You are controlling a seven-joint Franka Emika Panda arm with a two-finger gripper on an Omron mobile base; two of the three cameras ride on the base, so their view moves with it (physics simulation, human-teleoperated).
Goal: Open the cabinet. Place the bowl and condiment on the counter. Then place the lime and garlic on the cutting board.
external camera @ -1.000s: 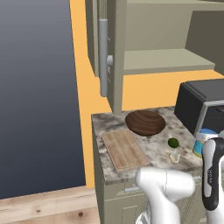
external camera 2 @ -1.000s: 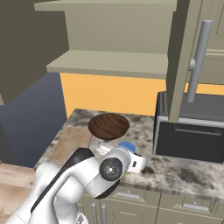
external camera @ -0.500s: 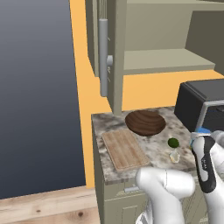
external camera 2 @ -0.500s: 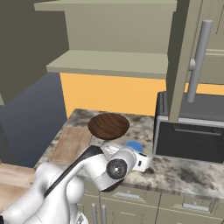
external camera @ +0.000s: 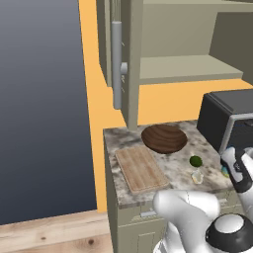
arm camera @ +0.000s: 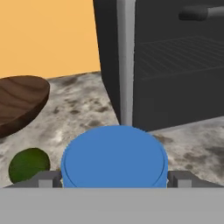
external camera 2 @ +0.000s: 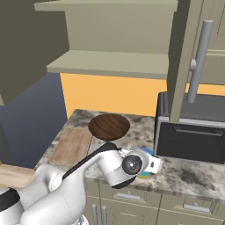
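Bowl (external camera: pixel 164 138): we see it empty, frame centre, on tabletop (external camera: pixel 178 165)
Cabinet (external camera: pixel 188 69): shelf bare
Claw (arm camera: pixel 114 180): closed on condiment (arm camera: pixel 114 159)

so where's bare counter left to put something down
The cutting board top is bare. Free counter runs between it and the bowl, and along the left edge. It is crowded on the right: lime, garlic, the gripper holding the condiment, black appliance.

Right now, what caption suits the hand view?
Hand gripping the blue condiment, lime and bowl alongside.
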